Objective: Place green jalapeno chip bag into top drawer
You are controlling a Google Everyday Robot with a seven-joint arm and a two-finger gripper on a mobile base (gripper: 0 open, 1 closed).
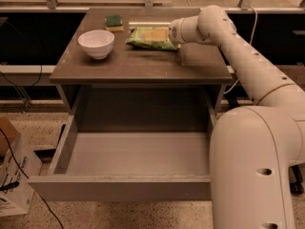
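The bag (147, 39) is laid on the table (143, 66), near its back edge. The gripper (166, 33) is seen over the table too, right at the bag's end (open or shut cannot be told). The drawer (138, 154) is pulled out under the table.

The green jalapeno chip bag (151, 38) is light green, pale-printed; the top drawer (138, 154) grey; the cream-white gripper (171, 32) sits at the bag's right end.

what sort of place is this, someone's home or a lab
Most likely a robot test area in a lab or office, not a home: a table with its top drawer open, and a cardboard box on a speckled floor. The gripper is at the green jalapeno chip bag on the table.
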